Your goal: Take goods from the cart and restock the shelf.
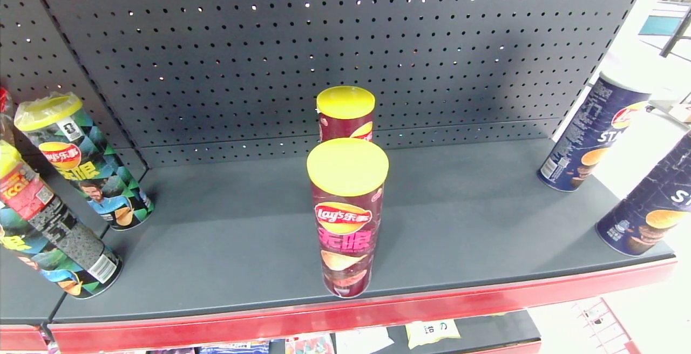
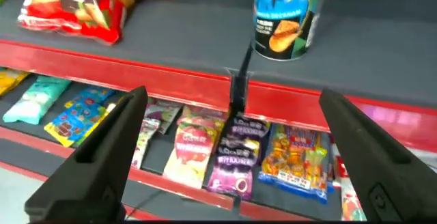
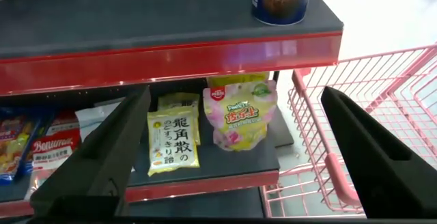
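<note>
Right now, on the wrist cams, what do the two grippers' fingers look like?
Left gripper: two matte black fingers, broad, flat-faced and angular, narrowing to blunt tips. Right gripper: same build, with matte black wedge-shaped fingers and plain surfaces. The two look like matching hardware.

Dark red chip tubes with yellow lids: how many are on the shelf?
2. One dark red chip tube with a yellow lid stands upright near the grey shelf's front edge; the other tube stands directly behind it, by the perforated back panel, partly hidden.
</note>
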